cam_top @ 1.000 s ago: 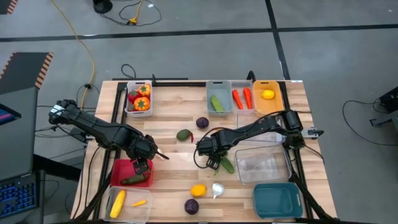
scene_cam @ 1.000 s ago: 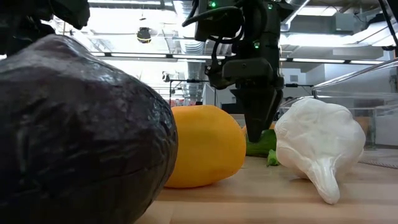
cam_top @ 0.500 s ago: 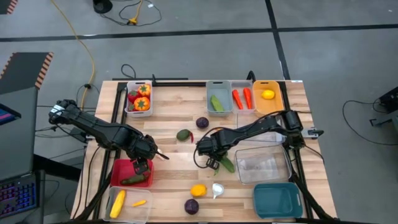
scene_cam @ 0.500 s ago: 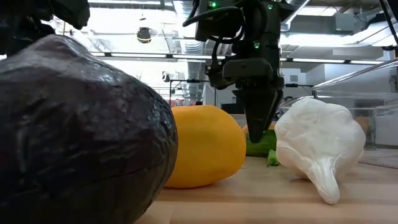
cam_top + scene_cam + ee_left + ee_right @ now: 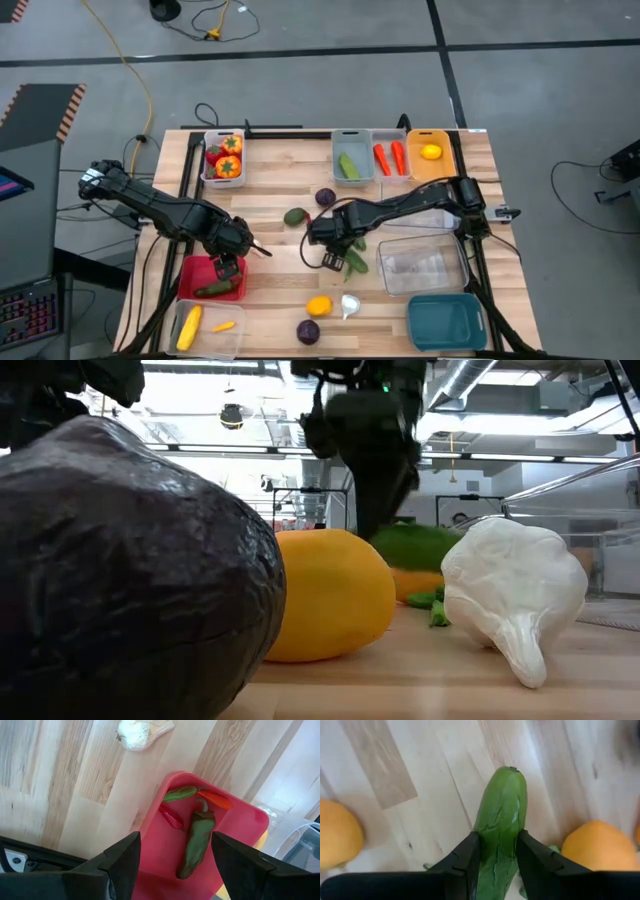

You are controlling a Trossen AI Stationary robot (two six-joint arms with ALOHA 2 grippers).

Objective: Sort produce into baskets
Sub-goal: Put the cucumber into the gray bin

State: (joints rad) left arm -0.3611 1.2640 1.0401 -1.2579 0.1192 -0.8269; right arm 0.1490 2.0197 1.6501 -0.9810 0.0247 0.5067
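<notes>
Near the middle of the table, the right tool is seen clamped on a green cucumber, its two dark fingers pressed against the cucumber's sides. Compared with a second ago, the cucumber has been raised off the wood: in the low view it now hangs behind the yellow lemon and the white garlic instead of lying low between them, and from above the tool has shifted slightly toward the left arm. A small green pepper is left on the wood behind the garlic. The left tool is held with its fingers apart over the red basket, unchanged, and green and red peppers lie inside that basket.
</notes>
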